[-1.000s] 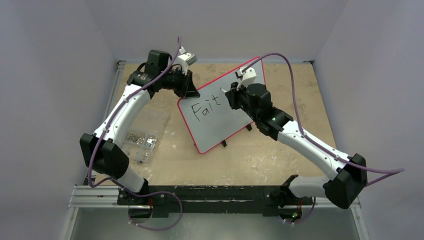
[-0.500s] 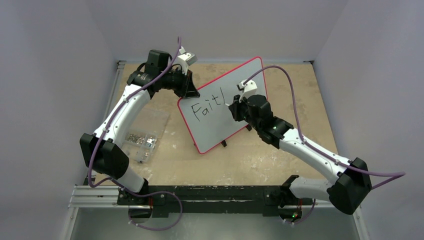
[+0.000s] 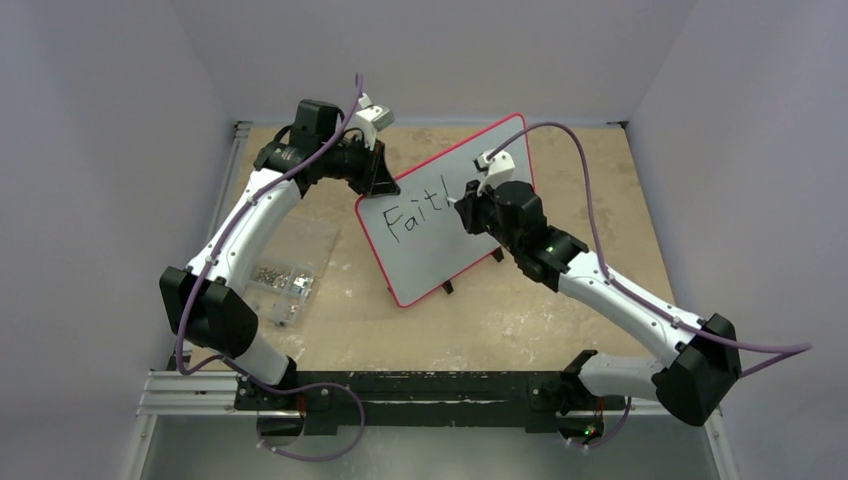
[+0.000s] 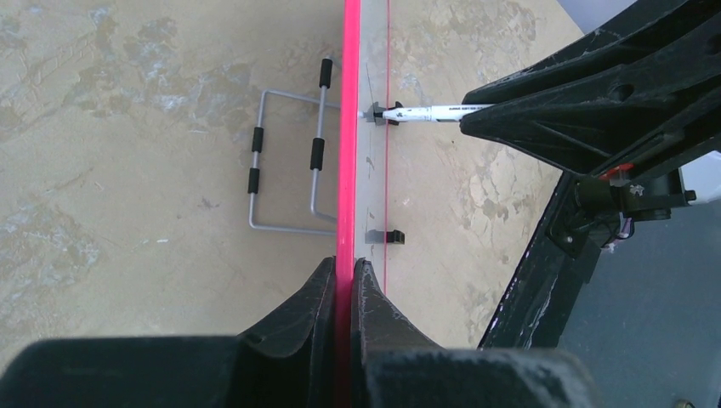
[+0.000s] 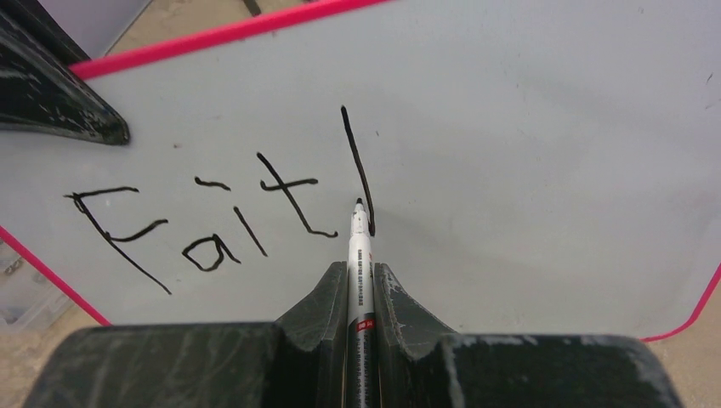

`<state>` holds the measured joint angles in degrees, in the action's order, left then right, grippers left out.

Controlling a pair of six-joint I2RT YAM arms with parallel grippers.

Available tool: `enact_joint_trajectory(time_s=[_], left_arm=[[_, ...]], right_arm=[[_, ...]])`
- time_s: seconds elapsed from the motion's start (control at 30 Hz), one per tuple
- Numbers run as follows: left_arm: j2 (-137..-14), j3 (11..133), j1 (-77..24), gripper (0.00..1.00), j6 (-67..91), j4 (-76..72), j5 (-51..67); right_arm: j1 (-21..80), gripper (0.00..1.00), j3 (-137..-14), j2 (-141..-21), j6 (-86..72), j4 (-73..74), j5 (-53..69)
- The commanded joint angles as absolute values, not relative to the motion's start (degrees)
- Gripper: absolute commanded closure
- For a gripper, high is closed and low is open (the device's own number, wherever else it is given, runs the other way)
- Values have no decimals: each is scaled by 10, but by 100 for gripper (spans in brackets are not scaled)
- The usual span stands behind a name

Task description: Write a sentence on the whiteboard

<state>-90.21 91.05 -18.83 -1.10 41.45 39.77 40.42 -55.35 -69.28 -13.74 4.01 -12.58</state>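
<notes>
The whiteboard [image 3: 430, 250], white with a red rim, stands tilted on the table. My left gripper [image 3: 378, 172] is shut on its top left rim [image 4: 345, 212], seen edge-on in the left wrist view. My right gripper [image 3: 462, 205] is shut on a white marker [image 5: 357, 255], whose black tip touches the board [image 5: 527, 153]. The sentence [image 5: 221, 217] reads "Fait" plus one long downstroke. In the left wrist view the marker [image 4: 421, 111] meets the board from the right.
A clear plastic box of small parts [image 3: 285, 270] lies on the table left of the board. The board's wire stand [image 4: 285, 161] and a black foot [image 4: 391, 236] rest on the tabletop. Grey walls close in the back and sides.
The right gripper drew a long downstroke after "Fait", moving down the board, then shifted slightly back up. The left gripper and board stayed still.
</notes>
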Motion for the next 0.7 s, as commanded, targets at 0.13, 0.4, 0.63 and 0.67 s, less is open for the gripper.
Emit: enact_joint_trajectory(time_s=[0.13, 0.4, 0.63, 0.67], left_arm=[[-881, 916, -186, 100, -41, 388, 367], [-880, 916, -186, 100, -41, 388, 367], [-881, 916, -186, 100, -41, 388, 367], [-881, 916, -186, 100, -41, 388, 366]], right_arm=[[400, 100, -630, -720, -116, 35, -162], [392, 100, -636, -731, -117, 44, -191], [390, 100, -607, -724, -124, 45, -181], [390, 100, -602, -722, -125, 45, -177]])
